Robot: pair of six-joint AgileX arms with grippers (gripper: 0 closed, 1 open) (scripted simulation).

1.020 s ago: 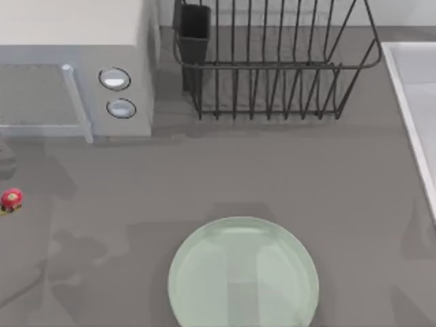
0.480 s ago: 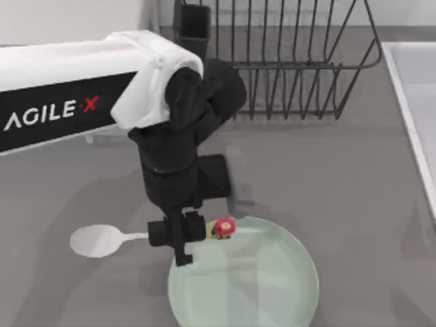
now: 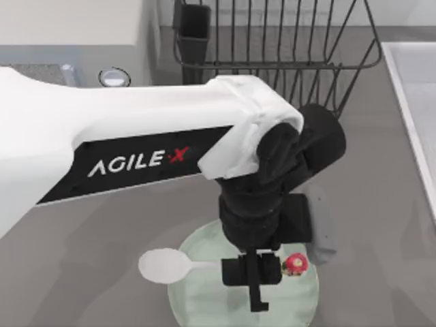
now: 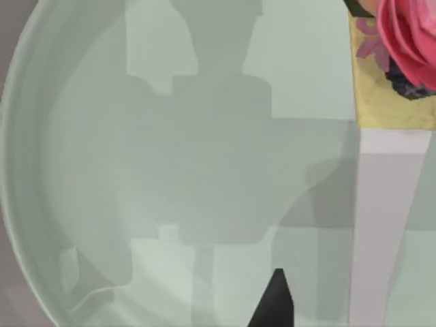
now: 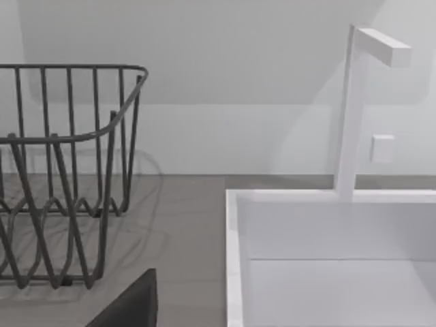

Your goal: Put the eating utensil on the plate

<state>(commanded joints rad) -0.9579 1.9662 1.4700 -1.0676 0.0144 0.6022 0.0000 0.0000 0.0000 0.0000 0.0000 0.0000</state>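
While the left gripper (image 3: 253, 271) is hanging over the plate (image 3: 204, 306) in the top view, its fingers are pinching the spoon (image 3: 165, 265) along the thin handle, with the red-pink ornament (image 3: 296, 263) lying over the plate's right part and the oval bowl jutting out past the left rim. That overhang is the risk I am judging: if the fingers are letting go here, the bowl end is likely tipping off the edge and dragging the spoon onto the table, and a glossy plate is offering little grip to stop it. Counting in this view, I am seeing one spoon, one plate, one wire dish rack (image 3: 272, 61) behind, one microwave (image 3: 75, 27) at the back left, and one sink edge (image 3: 409, 102) at the right.

From the left wrist view, the plate (image 4: 170, 157) is lying close below, with the ornament (image 4: 409, 41) and handle (image 4: 381, 225) hanging above it, apart from its surface so far as I can tell.

From the right wrist view, the right arm is sitting parked facing one rack (image 5: 61, 170), one sink (image 5: 327, 231) and one faucet (image 5: 357, 102); whether its fingers are spread I cannot tell.
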